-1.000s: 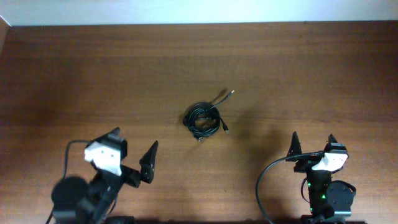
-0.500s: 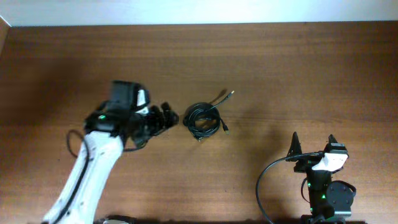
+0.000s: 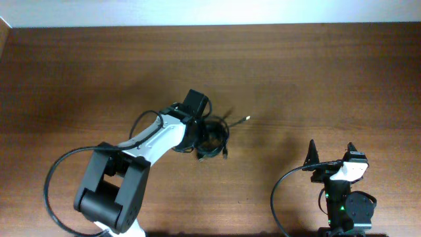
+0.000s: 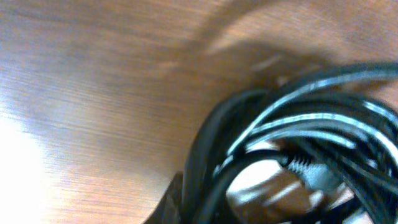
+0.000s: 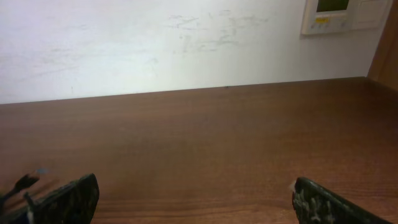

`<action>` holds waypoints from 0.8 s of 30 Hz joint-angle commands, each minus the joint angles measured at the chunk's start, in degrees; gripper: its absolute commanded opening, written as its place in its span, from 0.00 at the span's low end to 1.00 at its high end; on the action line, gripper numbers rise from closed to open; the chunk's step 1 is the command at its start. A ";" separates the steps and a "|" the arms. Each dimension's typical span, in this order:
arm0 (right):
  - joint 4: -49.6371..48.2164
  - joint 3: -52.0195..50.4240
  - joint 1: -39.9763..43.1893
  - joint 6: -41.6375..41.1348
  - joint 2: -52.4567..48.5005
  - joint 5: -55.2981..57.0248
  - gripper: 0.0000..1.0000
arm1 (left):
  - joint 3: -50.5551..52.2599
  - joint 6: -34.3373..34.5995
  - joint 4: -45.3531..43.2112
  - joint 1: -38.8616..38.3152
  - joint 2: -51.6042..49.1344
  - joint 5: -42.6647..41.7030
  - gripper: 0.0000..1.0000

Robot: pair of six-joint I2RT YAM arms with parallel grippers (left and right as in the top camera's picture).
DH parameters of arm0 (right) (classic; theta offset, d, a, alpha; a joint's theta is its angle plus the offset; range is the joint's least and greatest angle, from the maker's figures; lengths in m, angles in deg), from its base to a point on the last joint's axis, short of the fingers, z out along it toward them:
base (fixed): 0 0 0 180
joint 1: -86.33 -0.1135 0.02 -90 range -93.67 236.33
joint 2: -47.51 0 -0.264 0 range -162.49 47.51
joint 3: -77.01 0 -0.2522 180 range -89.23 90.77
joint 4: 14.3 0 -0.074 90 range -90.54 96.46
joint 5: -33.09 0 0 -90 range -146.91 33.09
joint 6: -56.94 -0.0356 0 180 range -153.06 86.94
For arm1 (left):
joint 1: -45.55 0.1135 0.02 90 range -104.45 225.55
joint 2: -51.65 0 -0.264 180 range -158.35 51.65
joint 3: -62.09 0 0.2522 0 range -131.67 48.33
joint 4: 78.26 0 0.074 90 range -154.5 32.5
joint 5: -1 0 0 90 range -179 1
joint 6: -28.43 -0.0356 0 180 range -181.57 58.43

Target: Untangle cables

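The cables (image 3: 217,136) are a small black coiled bundle in the middle of the brown table, with one plug end (image 3: 247,118) sticking out to the right. My left gripper (image 3: 202,138) is down on the bundle's left side and shut on its strands. In the left wrist view the glossy black loops (image 4: 298,130) fill the lower right, blurred and very close, and a strand runs through my left gripper (image 4: 199,208). My right gripper (image 3: 330,153) stands open near the front right, far from the cables, with nothing between its fingers (image 5: 74,199).
The wooden table (image 3: 329,72) stretches wide around the bundle. A white wall (image 5: 186,43) rises behind its far edge. The left arm (image 3: 131,164) reaches diagonally from the front left. The right arm's black lead (image 3: 279,191) loops beside its base.
My left arm swung from the front left up to the bundle, and its jaws went from open to shut on the strands. The bundle and its plug shifted slightly. The right arm stayed still.
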 commanded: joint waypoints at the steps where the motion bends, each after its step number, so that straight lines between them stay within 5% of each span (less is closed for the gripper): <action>1: 0.37 -0.26 0.22 -0.39 0.28 0.70 0.98 | -2.82 -9.57 12.20 0.33 7.32 1.27 0.00; 3: 0.39 -0.26 0.22 -0.42 0.28 0.70 0.98 | -2.86 -9.55 16.81 0.35 12.96 1.29 0.01; 4: 0.39 -0.26 0.22 -0.39 0.28 0.70 0.98 | -2.84 -9.55 16.94 0.35 14.51 1.27 0.38; 5: 0.39 -0.26 0.22 -0.39 0.28 0.70 0.99 | -2.84 -9.53 16.94 0.35 15.58 1.27 0.93; 6: 0.39 -0.26 0.22 -0.42 0.28 0.70 0.98 | -2.75 -9.53 17.07 0.33 15.52 1.27 0.99; 10: 0.39 -0.26 0.22 -0.42 0.28 0.70 0.98 | -2.32 -9.49 17.53 0.33 15.52 0.94 0.89; 11: 0.39 -0.26 0.22 -0.42 0.28 0.70 0.99 | -1.36 -7.19 17.79 0.33 15.50 0.22 0.75; 12: 0.37 -0.26 0.22 -0.42 0.28 0.70 0.98 | 0.20 2.05 17.77 0.33 15.47 0.17 0.52; 13: 0.37 -0.26 0.22 -0.42 0.28 0.70 0.99 | 3.06 12.68 17.75 0.33 15.47 0.22 0.71; 16: 0.37 -0.26 0.22 -0.39 0.28 0.70 0.98 | 10.32 28.00 14.34 0.39 15.45 1.92 0.76; 17: 0.37 -0.26 0.22 -0.42 0.28 0.70 0.98 | 12.81 29.16 9.35 0.37 15.45 2.75 0.70; 18: 0.39 -0.26 0.22 -0.39 0.28 0.70 0.98 | 14.14 29.16 7.28 0.37 15.45 2.73 0.39; 20: 0.37 -0.26 0.22 -0.42 0.28 0.70 0.98 | 14.73 29.14 6.71 0.37 15.45 3.98 0.26; 22: 0.37 -0.26 0.22 -0.42 0.28 0.70 0.98 | 14.78 29.11 6.73 0.33 15.45 8.39 0.25; 23: 0.37 -0.26 0.22 -0.39 0.28 0.70 0.99 | 14.78 28.87 6.84 0.33 15.45 8.24 0.06; 24: 0.39 -0.26 0.22 -0.39 0.28 0.70 0.98 | 14.75 24.41 6.93 0.33 15.47 7.08 0.00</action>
